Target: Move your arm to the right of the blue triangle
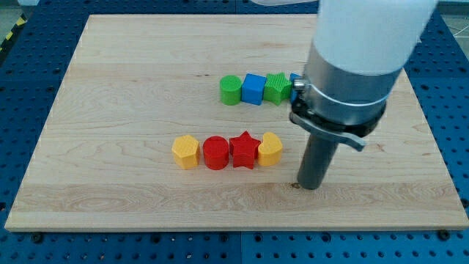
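Note:
A small blue piece (295,83) shows at the right end of the upper row; it is probably the blue triangle, mostly hidden behind my arm. To its left stand a green star (277,87), a blue cube (253,89) and a green cylinder (230,90), all touching in a line. My tip (311,186) rests on the board well below that row, toward the view's bottom, a little right of the blue piece and just right of the yellow heart (270,149).
A lower row holds a yellow hexagon (185,151), a red cylinder (215,152), a red star (244,149) and the yellow heart, side by side. The wooden board (110,110) lies on a blue perforated table (447,73).

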